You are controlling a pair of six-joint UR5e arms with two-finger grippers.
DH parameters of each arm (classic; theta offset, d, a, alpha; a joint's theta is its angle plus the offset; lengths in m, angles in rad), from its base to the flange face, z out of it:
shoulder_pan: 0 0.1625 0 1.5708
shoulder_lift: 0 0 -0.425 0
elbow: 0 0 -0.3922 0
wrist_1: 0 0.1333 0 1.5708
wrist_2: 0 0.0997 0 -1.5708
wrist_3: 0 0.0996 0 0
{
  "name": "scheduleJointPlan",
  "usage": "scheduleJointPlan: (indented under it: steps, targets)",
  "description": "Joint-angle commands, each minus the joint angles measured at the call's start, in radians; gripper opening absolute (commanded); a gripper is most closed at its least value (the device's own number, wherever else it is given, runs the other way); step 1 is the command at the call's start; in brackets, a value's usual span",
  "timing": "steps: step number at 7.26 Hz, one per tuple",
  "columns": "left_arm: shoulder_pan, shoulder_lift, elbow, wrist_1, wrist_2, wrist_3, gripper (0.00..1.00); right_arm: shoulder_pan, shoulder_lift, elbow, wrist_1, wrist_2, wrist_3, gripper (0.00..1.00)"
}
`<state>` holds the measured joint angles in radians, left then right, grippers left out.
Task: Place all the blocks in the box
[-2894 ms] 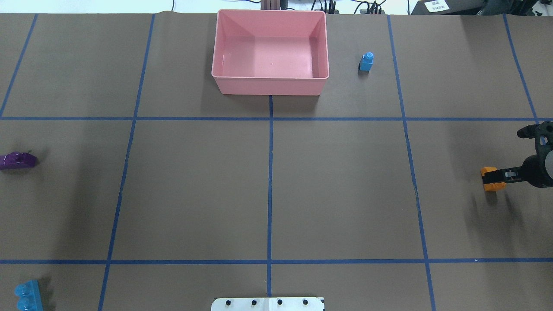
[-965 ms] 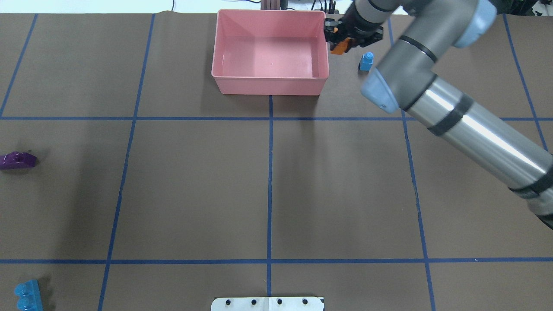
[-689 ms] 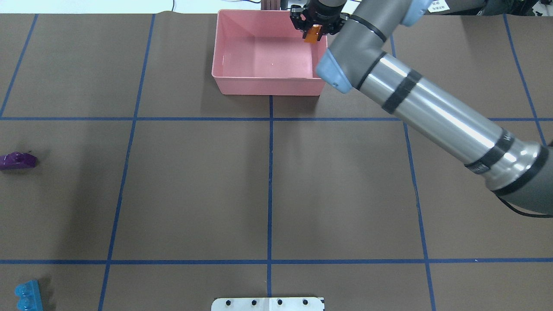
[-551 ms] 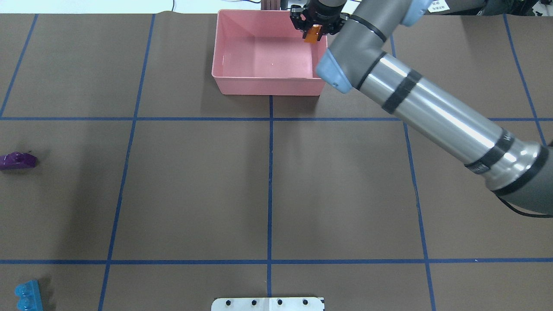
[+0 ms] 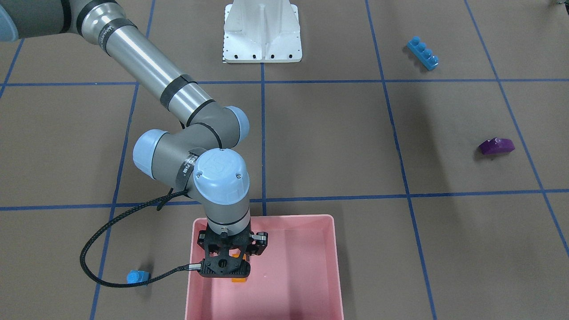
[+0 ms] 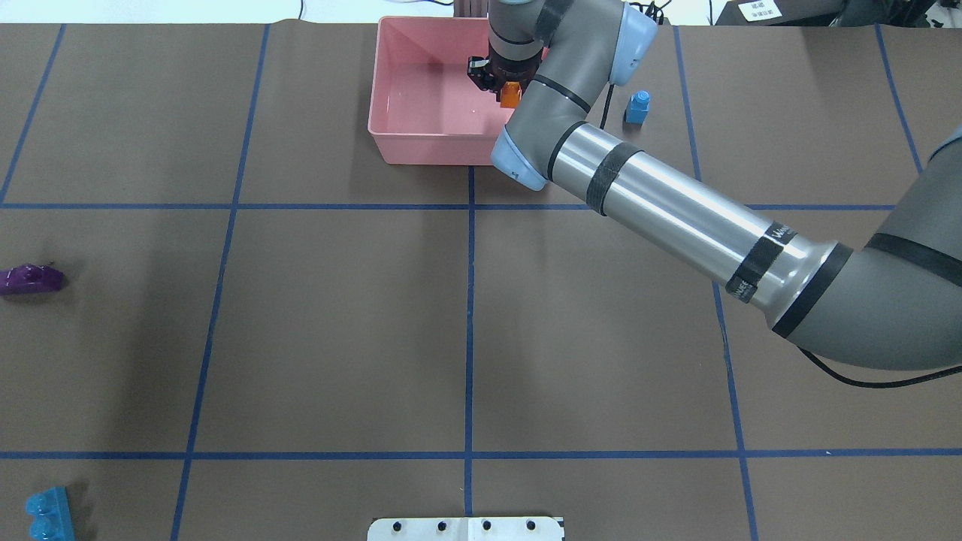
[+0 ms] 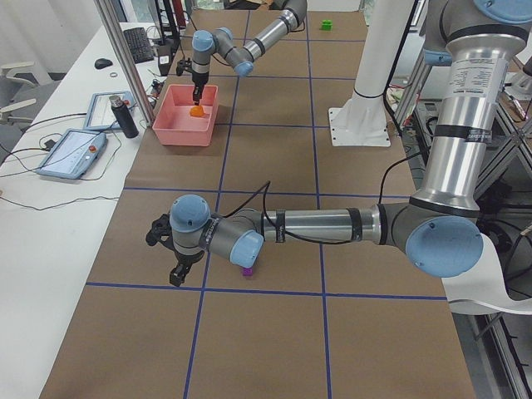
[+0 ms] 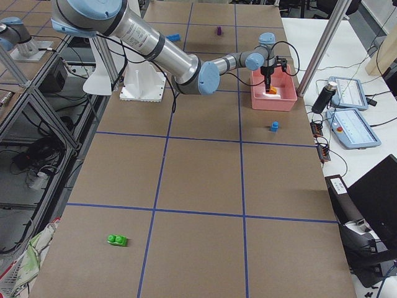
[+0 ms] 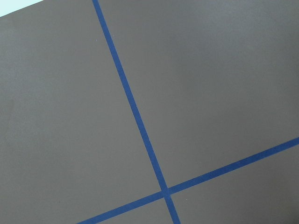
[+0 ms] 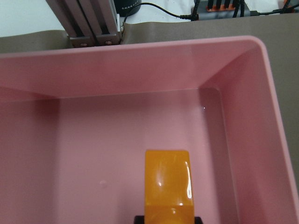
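— While the right gripper hangs low inside the box, what has it got?
— Its fingers are opening to let go of the orange block. They are around one end of it, and the rest juts out over the pink floor. Whether the block touches that floor I cannot tell.
— And around the claw?
— Box walls on every side, with the claw in the box's right-hand half. Just beyond the wall on the claw's right stands the tiny blue block, on the brown table. Well off to the claw's left and nearer the robot lies the purple block, and farther that way the long blue block. The green block sits far off on the claw's right.
— And the left gripper?
— It shows only from the side, low over the table near the purple block; whether its fingers are apart or together, I cannot tell
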<state>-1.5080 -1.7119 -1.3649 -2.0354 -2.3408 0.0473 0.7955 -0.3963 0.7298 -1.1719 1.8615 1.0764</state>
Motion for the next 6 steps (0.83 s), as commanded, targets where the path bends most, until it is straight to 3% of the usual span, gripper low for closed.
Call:
scheduleJointPlan:
  steps: [1, 2, 4, 5, 6]
  targets:
    - [0.032, 0.000, -0.026, -0.020, 0.002, -0.001, 1.00, 0.022, 0.005, 0.026, -0.006, 0.016, -0.010, 1.00]
    - [0.076, 0.003, -0.057, -0.020, 0.002, -0.003, 1.00, 0.075, 0.001, 0.066, -0.043, 0.107, -0.028, 1.00]
    - [0.173, 0.058, -0.109, -0.096, 0.003, -0.026, 1.00, 0.146, -0.022, 0.291, -0.345, 0.160, -0.178, 1.00]
    - [0.201, 0.095, -0.111, -0.190, 0.009, -0.039, 1.00, 0.172, -0.074, 0.412, -0.442, 0.194, -0.253, 1.00]
    - [0.245, 0.135, -0.117, -0.241, 0.012, -0.035, 1.00, 0.192, -0.185, 0.538, -0.442, 0.218, -0.274, 1.00]
